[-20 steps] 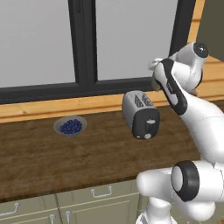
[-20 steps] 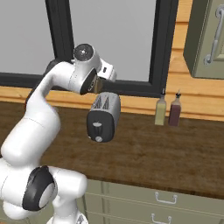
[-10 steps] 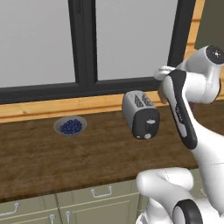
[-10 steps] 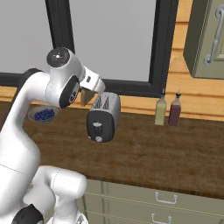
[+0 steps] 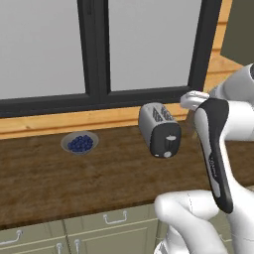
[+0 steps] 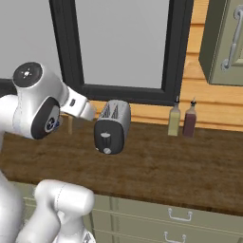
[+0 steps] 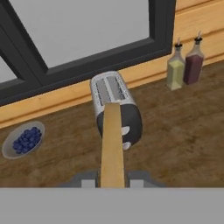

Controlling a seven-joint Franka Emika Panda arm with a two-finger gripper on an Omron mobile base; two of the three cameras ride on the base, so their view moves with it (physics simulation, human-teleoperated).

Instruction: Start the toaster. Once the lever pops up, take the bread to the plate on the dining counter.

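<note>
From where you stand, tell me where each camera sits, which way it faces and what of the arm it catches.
Left base view: behind the arm to its left, facing the counter and window; toaster centre, blueberry bowl left, arm rising lower right.
Right base view: behind to its right, same counter; toaster, two bottles, arm lower left.
Hand view: on the hand, looking down on the toaster; gripper shut on the bread.
All three share the toaster.
</note>
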